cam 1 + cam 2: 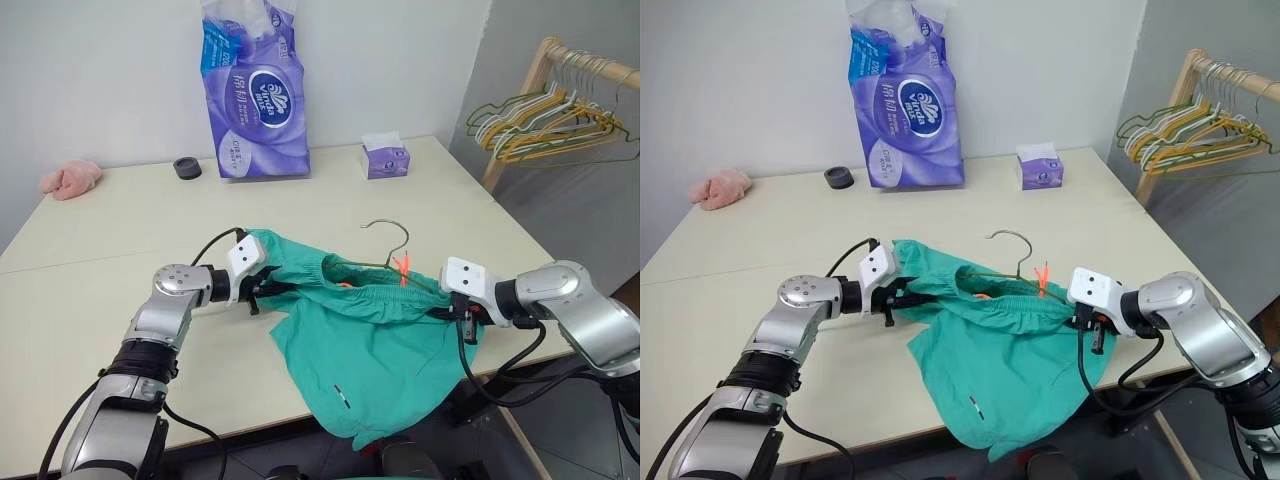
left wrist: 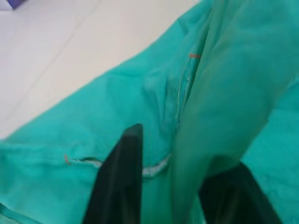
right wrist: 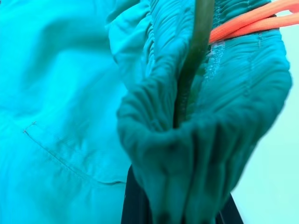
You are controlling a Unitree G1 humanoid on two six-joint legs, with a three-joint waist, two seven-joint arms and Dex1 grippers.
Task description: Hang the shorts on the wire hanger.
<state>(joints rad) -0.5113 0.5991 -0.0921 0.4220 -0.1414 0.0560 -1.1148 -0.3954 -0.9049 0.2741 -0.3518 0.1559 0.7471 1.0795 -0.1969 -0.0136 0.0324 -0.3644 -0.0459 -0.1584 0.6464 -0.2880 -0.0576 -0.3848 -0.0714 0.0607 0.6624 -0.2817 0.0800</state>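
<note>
Pale desk (image 1: 120, 240) against a white wall, shorts (image 1: 370, 350) draped over its front edge, wire hanger (image 1: 385, 262) mostly hidden in the waistband, left gripper (image 2: 173, 186) parted around cloth, right gripper (image 1: 462, 318) clamping shorts, fingertips hidden

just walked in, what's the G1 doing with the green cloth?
It is putting the teal shorts onto a wire hanger on the table. The hanger's frame already sits inside the waistband, with only the hook poking out above it. The right pincer is shut on the gathered waistband at one end. At the other end, cloth runs between the left pincer's parted fingers. The shorts' lower part hangs over the table's near edge.
</note>
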